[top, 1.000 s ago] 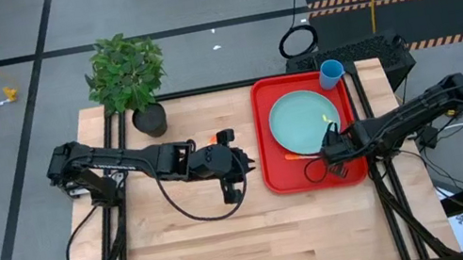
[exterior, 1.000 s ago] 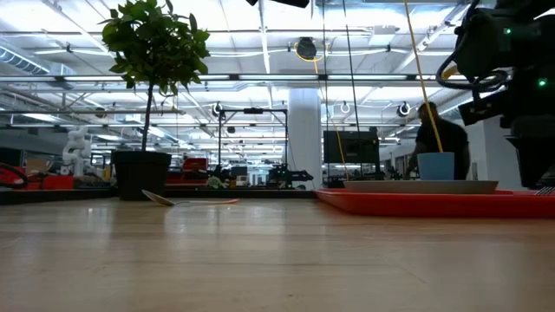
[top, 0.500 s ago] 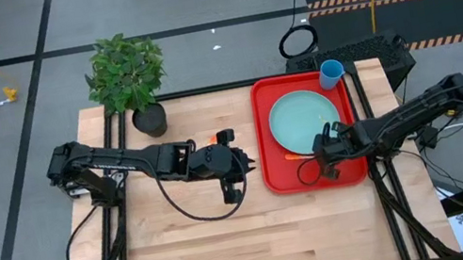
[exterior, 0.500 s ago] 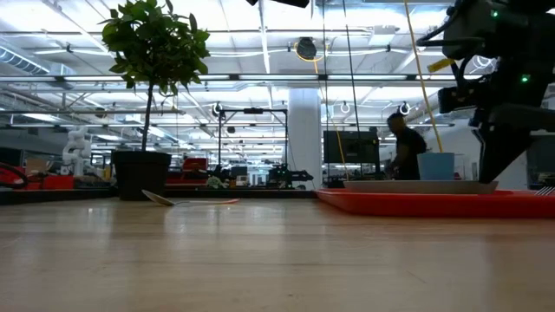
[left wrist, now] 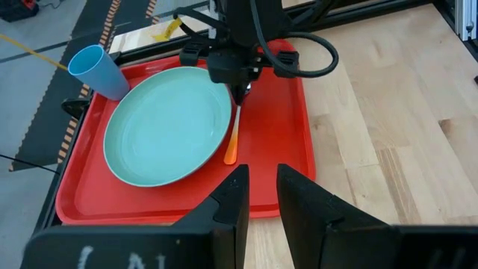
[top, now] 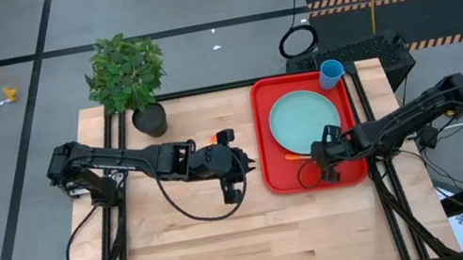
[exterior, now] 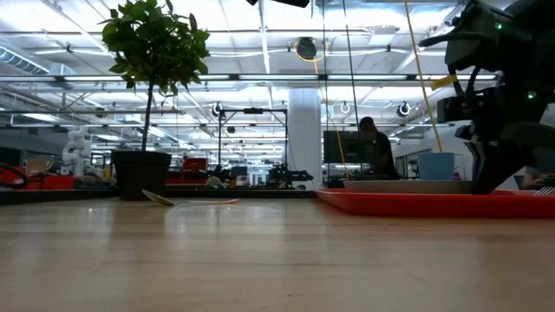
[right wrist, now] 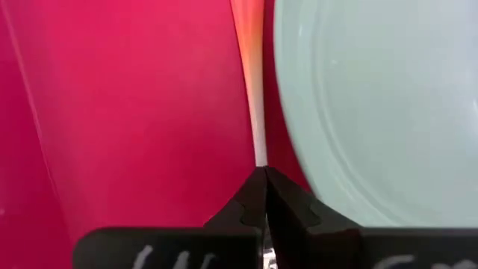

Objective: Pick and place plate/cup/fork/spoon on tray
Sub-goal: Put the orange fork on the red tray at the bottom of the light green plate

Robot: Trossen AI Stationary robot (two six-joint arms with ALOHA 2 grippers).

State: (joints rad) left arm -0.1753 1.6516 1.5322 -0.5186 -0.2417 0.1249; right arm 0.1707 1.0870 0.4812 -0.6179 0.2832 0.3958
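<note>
While the right gripper (right wrist: 261,187) is shut above the orange-handled utensil (left wrist: 233,138) beside the pale turquoise round plate (left wrist: 168,123), only the low view shows the whole spoon (exterior: 186,201) on the tabletop (exterior: 260,260).

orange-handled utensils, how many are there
2. The fork lies on the tray beside the plate, its neck under the shut right gripper; the spoon lies on the table near the plant pot.

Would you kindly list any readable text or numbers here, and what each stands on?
No text can be read.
White marks on the left tool body: cut off, unreadable.
White marks on the right tool body, shut above the fork: cut off, unreadable.
Anything in the far room: too small.
</note>
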